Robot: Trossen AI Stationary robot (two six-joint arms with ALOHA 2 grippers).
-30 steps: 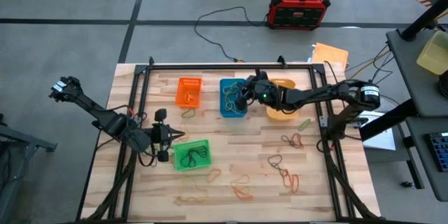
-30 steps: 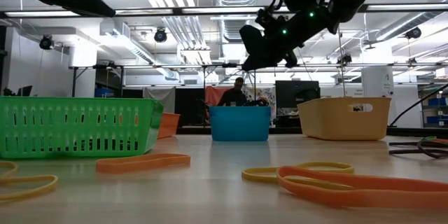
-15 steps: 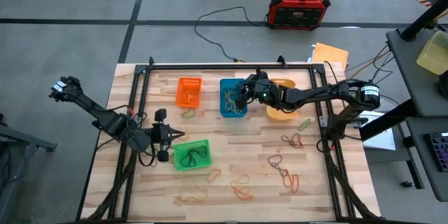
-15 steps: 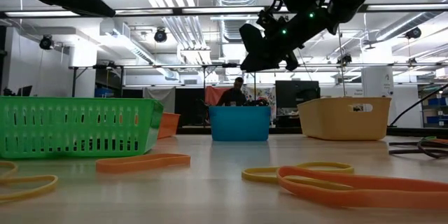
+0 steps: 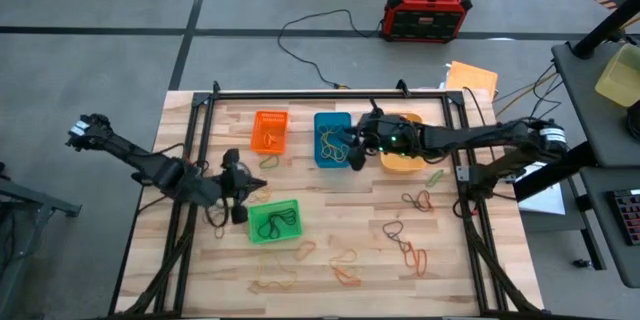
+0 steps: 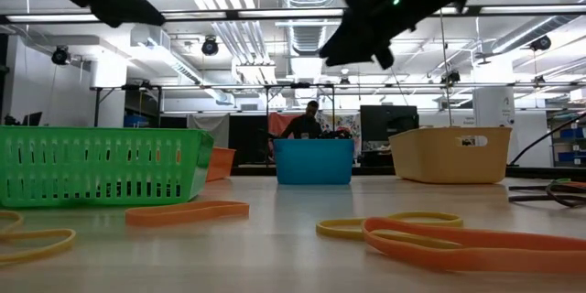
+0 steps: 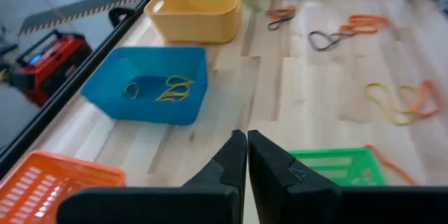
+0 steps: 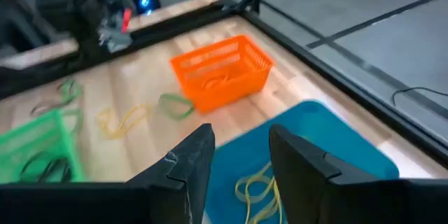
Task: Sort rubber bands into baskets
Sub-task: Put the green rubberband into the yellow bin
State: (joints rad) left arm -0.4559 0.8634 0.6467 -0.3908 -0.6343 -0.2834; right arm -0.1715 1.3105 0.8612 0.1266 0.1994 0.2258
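Hovering right gripper open, above blue basket

— Where can I pass?
— I see bare wood between the green basket and the blue basket.
— Obstacles?
— My right gripper hangs over blue's edge; loose rubber bands litter the near right.

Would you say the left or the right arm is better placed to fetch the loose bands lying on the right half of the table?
Right, probably. The right gripper hangs open over the blue basket, empty, nearer the loose rubber bands. The left gripper is shut, across the table beside the green basket.
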